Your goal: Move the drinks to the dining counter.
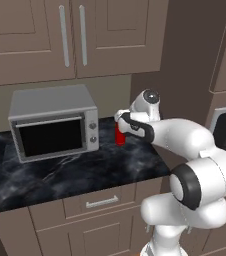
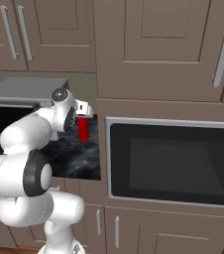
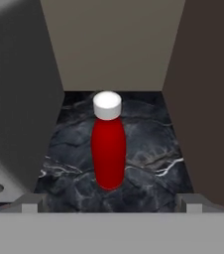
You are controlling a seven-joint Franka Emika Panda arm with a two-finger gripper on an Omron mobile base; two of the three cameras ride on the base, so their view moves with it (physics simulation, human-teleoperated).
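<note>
Reach step: open hand [image 3: 109, 208] faced slim red bottle [image 3: 108, 149], frame centre, on counter [image 3: 148, 144]; next, advance and close.

You find no readable text, label, brand, number or sign anywhere. The red bottle [image 3: 108, 151] at the centre of the hand view is plain, and the toaster oven [image 1: 53, 121] at the left of the left base view carries only unmarked knobs.
</note>
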